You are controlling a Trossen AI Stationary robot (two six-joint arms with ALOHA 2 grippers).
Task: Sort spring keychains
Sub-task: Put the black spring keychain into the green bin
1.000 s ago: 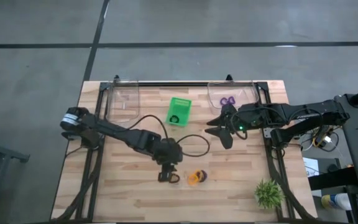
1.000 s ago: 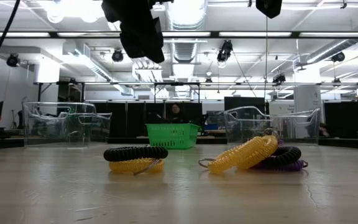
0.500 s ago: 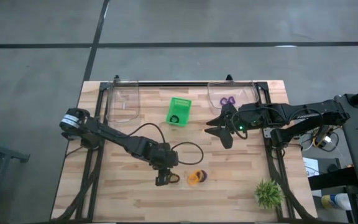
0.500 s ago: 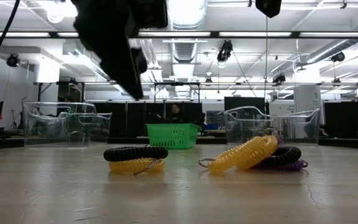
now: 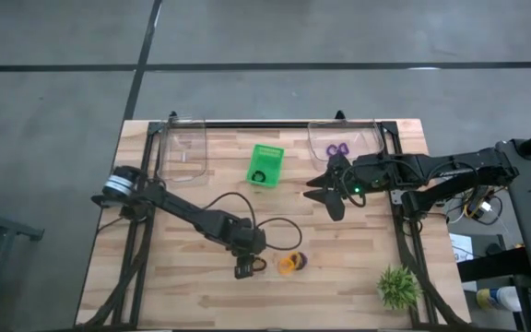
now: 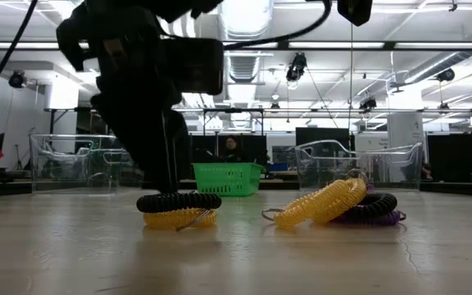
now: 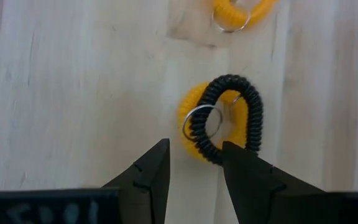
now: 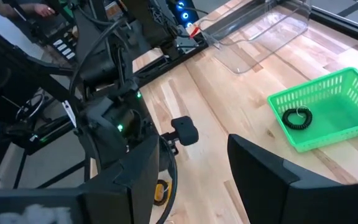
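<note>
Left gripper [image 7: 194, 167] dropped lower onto black keychain [image 7: 229, 118] atop yellow keychain [image 7: 190, 127]; fingers spread, coil just ahead. Right gripper [image 5: 325, 192] waits, spread.

Bare wood is left around the left gripper [image 5: 245, 270] at 6, 7 and 9 o'clock. At 3 o'clock the way is blocked by stacked spring keychains [image 5: 291, 264]; at 12 o'clock stands the green basket [image 5: 265, 165].
</note>
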